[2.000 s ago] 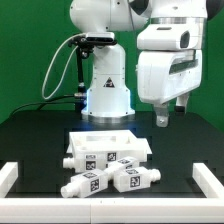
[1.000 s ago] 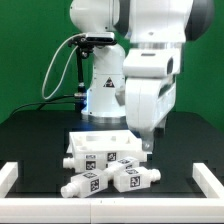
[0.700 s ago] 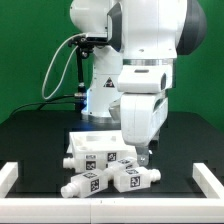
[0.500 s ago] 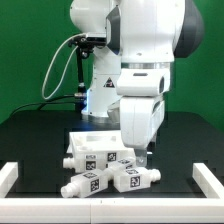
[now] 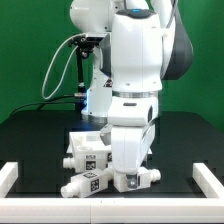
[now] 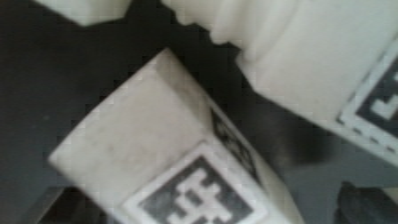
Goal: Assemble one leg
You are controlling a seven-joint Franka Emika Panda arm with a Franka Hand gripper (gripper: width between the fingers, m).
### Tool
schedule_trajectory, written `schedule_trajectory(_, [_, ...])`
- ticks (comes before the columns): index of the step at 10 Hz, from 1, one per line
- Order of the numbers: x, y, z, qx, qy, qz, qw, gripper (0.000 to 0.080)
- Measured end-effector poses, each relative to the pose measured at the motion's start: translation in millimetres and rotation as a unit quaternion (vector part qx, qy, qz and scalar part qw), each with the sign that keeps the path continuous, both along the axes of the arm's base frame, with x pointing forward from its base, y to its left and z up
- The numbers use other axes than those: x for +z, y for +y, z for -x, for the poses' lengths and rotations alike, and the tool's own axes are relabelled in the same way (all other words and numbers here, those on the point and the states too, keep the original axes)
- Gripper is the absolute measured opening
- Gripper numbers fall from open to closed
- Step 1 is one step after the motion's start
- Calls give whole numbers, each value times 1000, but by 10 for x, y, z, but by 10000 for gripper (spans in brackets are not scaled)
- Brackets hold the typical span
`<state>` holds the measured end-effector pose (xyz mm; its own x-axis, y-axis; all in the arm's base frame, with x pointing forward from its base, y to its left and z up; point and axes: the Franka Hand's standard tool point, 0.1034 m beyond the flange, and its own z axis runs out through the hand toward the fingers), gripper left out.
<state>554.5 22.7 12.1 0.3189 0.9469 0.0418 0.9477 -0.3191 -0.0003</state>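
Gripper (image 5: 128,178) low among white legs (image 5: 85,184), open; leg tag (image 6: 192,192) close-up only in wrist view.

The arm (image 5: 135,60) wears glossy white rounded shells; a dark grey band (image 5: 180,55) curves high above the gripper (image 5: 128,180); behind it, the white conical base (image 5: 97,98) glows blue; black cables (image 5: 57,55) loop alongside.

Desk (image 5: 40,135): black, matte top. White rail (image 5: 8,176): lies along the desk edge at the exterior view's left. Second rail (image 5: 212,178): lies along the opposite edge. Front rail (image 5: 30,213): spans the front edge. Green curtain (image 5: 30,50): hangs behind the rear edge.
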Motion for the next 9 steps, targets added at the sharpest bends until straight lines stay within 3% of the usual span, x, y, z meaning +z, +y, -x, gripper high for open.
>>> schedule_trajectory(2, [-3, -2, -13, 0, -1, 0, 1000, 649])
schedule_trajectory(4, [-5, -2, -12, 0, 0, 0, 1000, 378])
schedule_trajectory(5, [-5, -2, -11, 0, 0, 0, 1000, 378])
schedule_trajectory(6, [-2, -2, -14, 0, 0, 0, 1000, 284])
schedule_trajectory(8, [145, 62, -153, 22, 23, 1, 999, 284])
schedule_trajectory(9, [261, 178, -248, 38, 22, -3, 999, 284])
